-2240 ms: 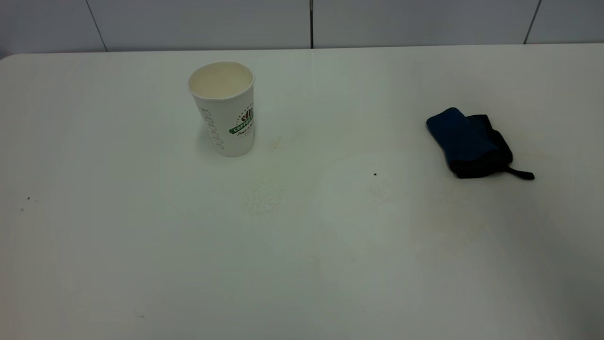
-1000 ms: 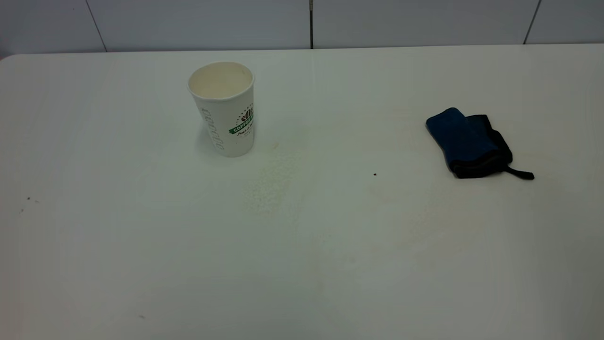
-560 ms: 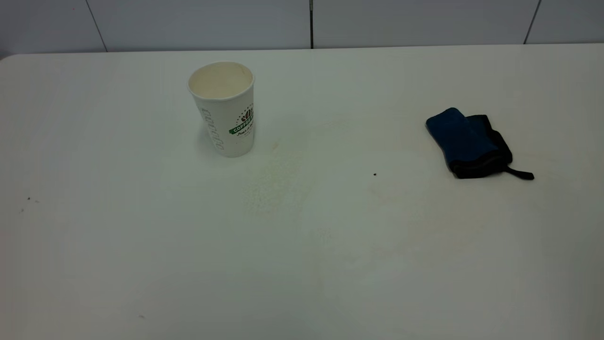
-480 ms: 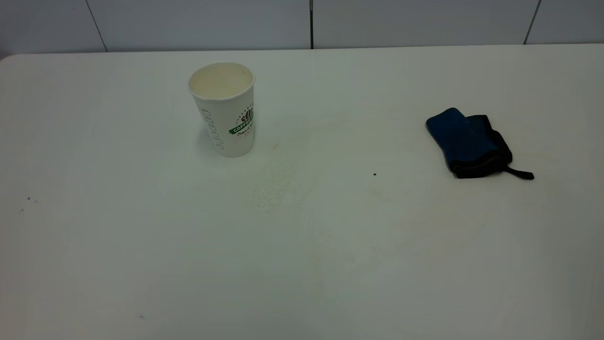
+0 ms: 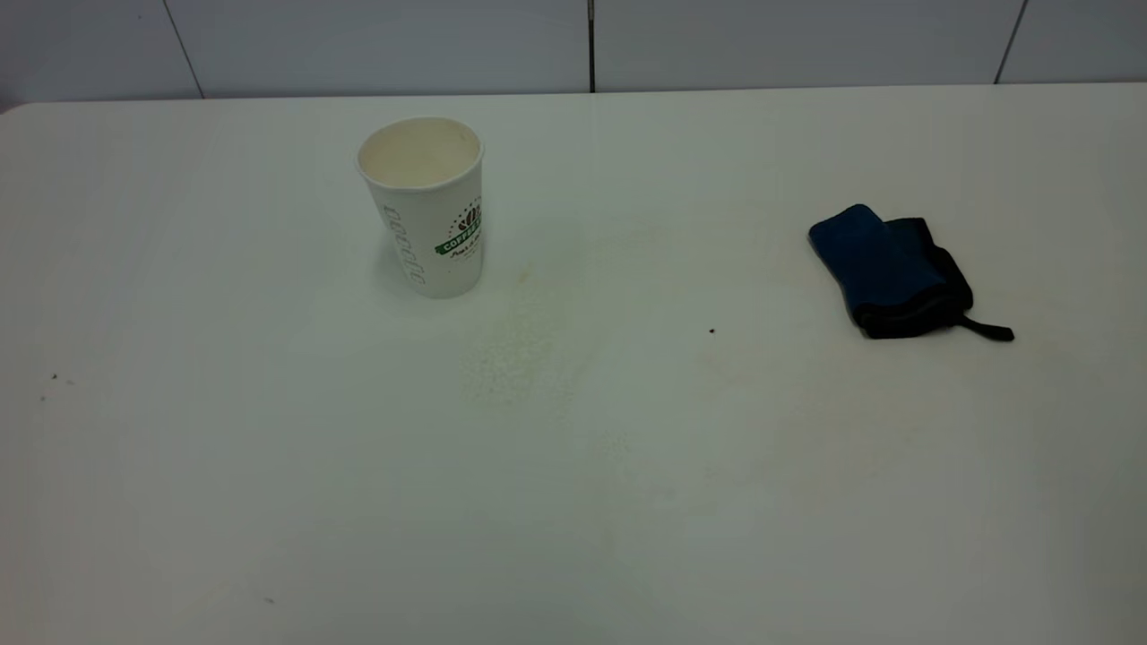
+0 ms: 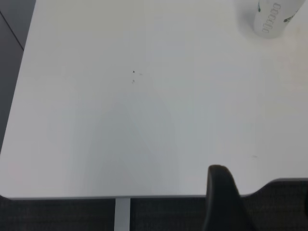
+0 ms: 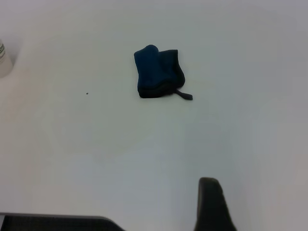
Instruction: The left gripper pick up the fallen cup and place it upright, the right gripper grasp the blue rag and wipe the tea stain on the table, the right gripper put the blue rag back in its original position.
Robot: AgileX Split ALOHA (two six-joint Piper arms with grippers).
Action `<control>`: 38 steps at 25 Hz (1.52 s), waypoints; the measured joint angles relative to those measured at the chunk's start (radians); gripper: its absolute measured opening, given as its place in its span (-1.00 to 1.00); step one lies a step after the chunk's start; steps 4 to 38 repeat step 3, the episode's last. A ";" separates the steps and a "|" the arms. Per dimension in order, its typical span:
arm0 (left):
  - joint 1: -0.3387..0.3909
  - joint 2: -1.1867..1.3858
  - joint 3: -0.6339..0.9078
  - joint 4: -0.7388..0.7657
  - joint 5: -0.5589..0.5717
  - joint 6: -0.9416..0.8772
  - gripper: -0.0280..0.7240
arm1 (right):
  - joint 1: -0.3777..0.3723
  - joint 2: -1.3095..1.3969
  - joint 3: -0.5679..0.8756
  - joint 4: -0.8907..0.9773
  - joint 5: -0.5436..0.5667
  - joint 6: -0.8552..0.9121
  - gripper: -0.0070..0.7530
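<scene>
The cup [image 5: 425, 204] stands upright on the table [image 5: 269, 466] at the back left, mouth up, green logo facing right. It also shows in the left wrist view [image 6: 272, 19]. The blue rag [image 5: 887, 269] lies folded at the right, strap tail pointing right; it also shows in the right wrist view [image 7: 158, 72]. No amber puddle shows; only a faint dull speckled patch [image 5: 511, 358] lies in front of the cup. Neither arm is in the exterior view. Part of my left gripper [image 6: 221, 202] sits over the near table edge. Part of my right gripper [image 7: 209, 207] sits well short of the rag.
A tiny black speck [image 5: 711, 331] lies mid-table between cup and rag. More small specks [image 5: 54, 378] lie at the far left. A grey tiled wall [image 5: 591, 45] runs behind the table's back edge.
A dim shadow over the table's lower right has faded away. The cup and the blue rag have not moved.
</scene>
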 joint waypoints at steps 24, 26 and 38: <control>0.000 0.000 0.000 0.000 0.000 0.000 0.24 | 0.000 0.000 0.000 0.000 0.000 0.000 0.39; 0.000 0.000 0.000 0.000 0.000 0.000 0.24 | 0.000 0.000 0.000 0.000 0.000 0.000 0.39; 0.000 0.000 0.000 0.000 0.000 0.000 0.24 | 0.000 0.000 0.000 0.000 0.000 0.000 0.39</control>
